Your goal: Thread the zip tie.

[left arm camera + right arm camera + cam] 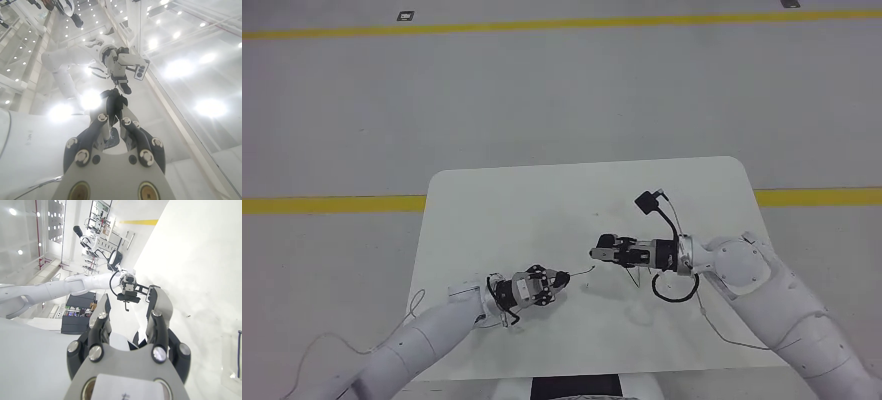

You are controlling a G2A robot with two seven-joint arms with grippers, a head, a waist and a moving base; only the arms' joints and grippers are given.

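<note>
The zip tie (580, 271) is a thin black strip sticking out of my left gripper (554, 281), which is shut on it above the front of the white table (542, 200). From the right wrist view the zip tie (126, 306) hangs from those closed fingers, with a small bent end. The left gripper (115, 99) has its dark pads pressed together in its own wrist view. My right gripper (600, 248) hovers just beyond the tie's free end, facing it. The right gripper (131, 295) is open with nothing between its fingers.
A clear packet (234, 366) holding a dark strip (239, 351) lies on the table near the right arm. A tiny dark speck (188, 316) sits on the tabletop. Grey floor with yellow lines (542, 22) surrounds the table.
</note>
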